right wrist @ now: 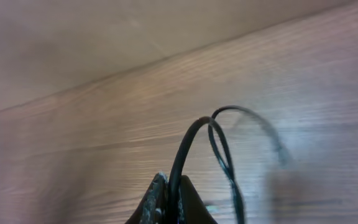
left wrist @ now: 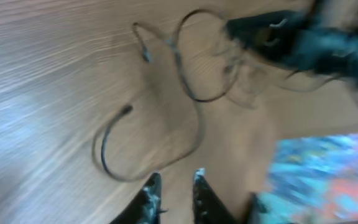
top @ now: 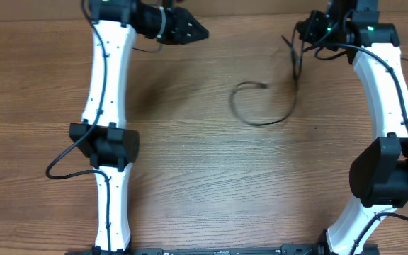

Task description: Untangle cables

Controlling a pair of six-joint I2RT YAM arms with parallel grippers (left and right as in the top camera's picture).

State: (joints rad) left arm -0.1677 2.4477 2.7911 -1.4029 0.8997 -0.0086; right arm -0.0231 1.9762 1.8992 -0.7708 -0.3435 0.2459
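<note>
You have a brown wood-grain table [top: 190, 177] under soft light, a plain pale wall [right wrist: 73, 37] behind it, and a blurred multicoloured patch [left wrist: 328, 168] off one edge.

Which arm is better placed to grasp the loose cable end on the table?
Likely left: the left gripper is empty, jaws apart, and faces the loose end; the right gripper is shut on the cable.
</note>
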